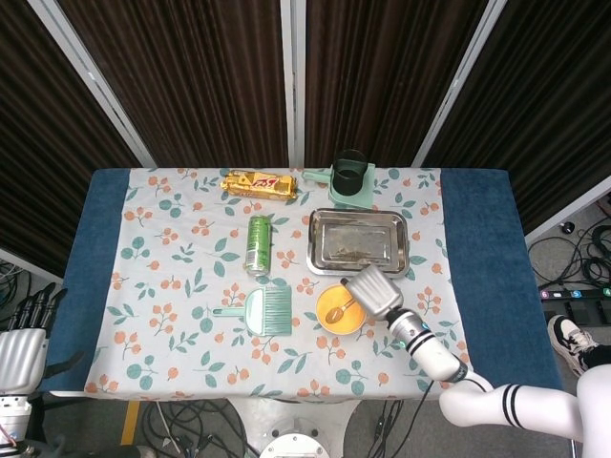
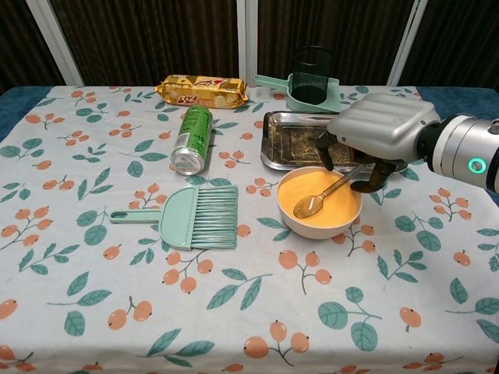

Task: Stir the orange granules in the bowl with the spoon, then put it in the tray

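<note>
Right hand (image 2: 380, 142) sits over the far right rim of the bowl (image 2: 319, 202), back of the hand up, fingers (image 2: 366, 181) curled down around the handle end of the spoon (image 2: 318, 199); they stand open, not gripping it. In the head view the same hand (image 1: 373, 290) shows just right of the bowl (image 1: 340, 310). Left hand (image 1: 21, 349) is at the lower left corner of the head view, off the table edge; its fingers are stretched out open.

Table (image 1: 91, 239) carries a floral cloth over blue. The metal tray (image 2: 296, 142) lies just behind the bowl, nothing plainly in it. Green hand brush (image 2: 191, 217) lies flat, left of the bowl, bristles toward it. Yellow snack packet (image 2: 203, 90) lies at the far side, left of centre. Green dustpan (image 2: 300, 92) at the far edge holds a black mesh cup (image 2: 312, 75), upright. Green can (image 2: 192, 139) lies on its side between packet and brush.

The bowl is filled with orange granules (image 2: 339, 207). The spoon lies tilted, head down on the granule surface, left of centre, handle rising right toward the hand.
</note>
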Tool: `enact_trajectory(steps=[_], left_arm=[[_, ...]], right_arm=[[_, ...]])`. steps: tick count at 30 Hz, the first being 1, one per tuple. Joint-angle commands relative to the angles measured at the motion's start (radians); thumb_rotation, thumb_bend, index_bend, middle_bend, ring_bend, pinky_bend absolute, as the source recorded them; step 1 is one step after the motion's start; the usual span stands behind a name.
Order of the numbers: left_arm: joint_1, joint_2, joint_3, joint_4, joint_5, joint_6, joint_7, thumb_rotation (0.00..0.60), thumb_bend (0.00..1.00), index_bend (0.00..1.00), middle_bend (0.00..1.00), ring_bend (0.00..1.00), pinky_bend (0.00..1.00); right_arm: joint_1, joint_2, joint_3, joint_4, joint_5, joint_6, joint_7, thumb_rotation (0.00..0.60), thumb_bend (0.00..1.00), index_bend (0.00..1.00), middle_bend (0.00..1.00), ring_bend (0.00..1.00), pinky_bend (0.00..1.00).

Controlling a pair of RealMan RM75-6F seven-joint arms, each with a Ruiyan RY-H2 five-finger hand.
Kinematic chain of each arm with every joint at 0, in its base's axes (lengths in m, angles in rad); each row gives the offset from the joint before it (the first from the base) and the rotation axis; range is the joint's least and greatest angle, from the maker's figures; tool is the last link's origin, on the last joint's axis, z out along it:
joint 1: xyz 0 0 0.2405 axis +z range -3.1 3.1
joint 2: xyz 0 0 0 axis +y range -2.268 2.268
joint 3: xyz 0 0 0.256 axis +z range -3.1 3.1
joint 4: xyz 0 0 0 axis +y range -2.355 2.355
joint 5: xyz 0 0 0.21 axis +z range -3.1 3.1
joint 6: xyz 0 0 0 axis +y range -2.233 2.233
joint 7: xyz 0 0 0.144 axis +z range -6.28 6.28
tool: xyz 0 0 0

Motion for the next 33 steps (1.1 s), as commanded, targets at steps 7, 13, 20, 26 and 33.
enact_trajectory(steps=[7,13,20,26,33], left_arm=[[0.001,-0.001,-0.001,0.000,-0.004,-0.002,0.000,0.600,0.01,0.10,0.07,0.07,0.10],[0.003,-0.003,-0.001,0.006,-0.005,-0.002,-0.005,0.600,0.01,0.10,0.07,0.07,0.10],[0.003,-0.008,-0.001,0.014,-0.006,-0.004,-0.012,0.600,0.01,0.10,0.07,0.07,0.10],[0.005,-0.011,-0.001,0.021,-0.007,-0.003,-0.018,0.600,0.01,0.10,0.07,0.07,0.10],[0.006,-0.011,-0.001,0.023,-0.007,-0.002,-0.021,0.600,0.01,0.10,0.07,0.07,0.10]], right_arm=[[0.012,-0.016,-0.013,0.017,0.001,-0.005,0.005,0.600,0.28,0.48,0.99,1.00,1.00],[0.019,-0.021,-0.020,0.021,0.015,-0.005,-0.007,0.600,0.29,0.49,0.99,1.00,1.00],[0.025,-0.026,-0.022,0.025,0.022,0.000,-0.011,0.600,0.31,0.52,0.99,1.00,1.00],[0.030,-0.030,-0.026,0.028,0.026,0.006,-0.019,0.600,0.33,0.55,0.99,1.00,1.00],[0.035,-0.023,-0.024,0.021,0.018,0.024,-0.031,0.600,0.34,0.58,0.99,1.00,1.00]])
